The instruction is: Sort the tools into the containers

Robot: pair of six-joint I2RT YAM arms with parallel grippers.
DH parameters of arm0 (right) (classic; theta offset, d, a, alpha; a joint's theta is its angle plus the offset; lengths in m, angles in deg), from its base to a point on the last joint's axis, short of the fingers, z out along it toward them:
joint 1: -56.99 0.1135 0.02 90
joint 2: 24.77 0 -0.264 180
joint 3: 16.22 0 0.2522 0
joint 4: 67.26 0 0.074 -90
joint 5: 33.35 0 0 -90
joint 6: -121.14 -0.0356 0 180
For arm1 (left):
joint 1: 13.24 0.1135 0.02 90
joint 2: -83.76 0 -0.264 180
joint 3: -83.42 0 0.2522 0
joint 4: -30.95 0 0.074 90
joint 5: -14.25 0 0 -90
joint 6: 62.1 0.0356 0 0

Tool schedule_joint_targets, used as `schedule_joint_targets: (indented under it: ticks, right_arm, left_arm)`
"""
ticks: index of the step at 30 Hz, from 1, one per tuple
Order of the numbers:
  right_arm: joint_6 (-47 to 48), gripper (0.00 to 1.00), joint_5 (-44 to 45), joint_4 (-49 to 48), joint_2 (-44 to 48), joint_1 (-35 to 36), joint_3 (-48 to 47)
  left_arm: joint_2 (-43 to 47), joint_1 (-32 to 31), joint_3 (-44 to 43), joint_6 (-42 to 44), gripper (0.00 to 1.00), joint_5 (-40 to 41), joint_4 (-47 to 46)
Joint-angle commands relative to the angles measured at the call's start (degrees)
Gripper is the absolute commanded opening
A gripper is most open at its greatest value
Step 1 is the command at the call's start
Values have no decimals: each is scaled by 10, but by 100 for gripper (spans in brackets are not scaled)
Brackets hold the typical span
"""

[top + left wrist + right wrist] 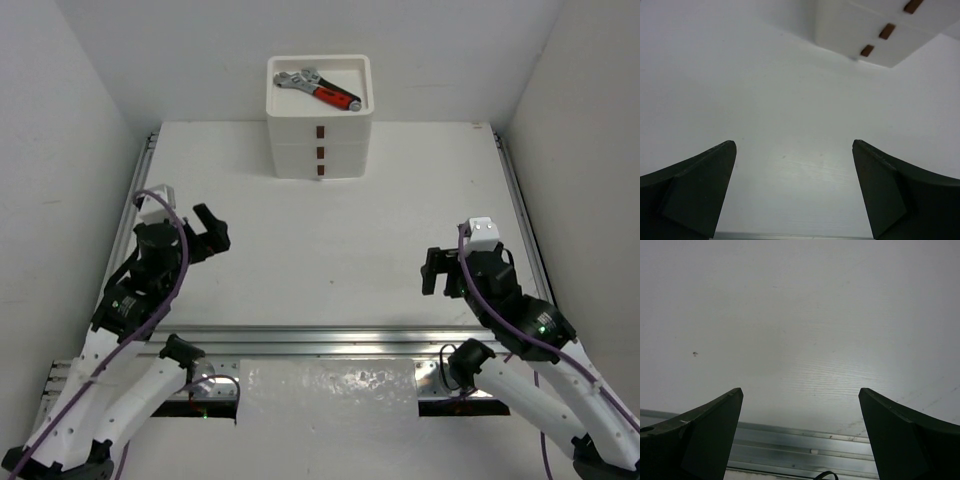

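The left gripper [210,232] hangs over the near-left part of the table [320,250], jaws spread wide with nothing between them; its wrist view shows only white surface between the dark fingers [700,190]; the right gripper [432,272] is likewise wide open and holds nothing, over the near-right side, well apart from the left. The white drawer unit [319,150] sits at the far edge, its three drawers closed, red-brown handles [321,151] in a column; a red-handled wrench [335,93] lies diagonally in its top tray [348,72], steel head toward the far left.
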Motion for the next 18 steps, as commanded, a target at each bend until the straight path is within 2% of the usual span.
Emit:
schedule_joint_targets:
  ticks: [1,6,10,18]
  right_arm:
    - [-9,99,27,3,14,1,18]
    - [-18,99,25,0,12,1,24]
    - [-15,99,26,-19,14,1,34]
    - [-16,99,43,-29,-2,1,37]
  left_arm:
    - [66,-4,21,19,100,66,13]
    - [130,-4,81,55,100,41,-54]
    - [144,-4,83,44,100,75,-43]
    - [172,-4,106,47,100,84,-56]
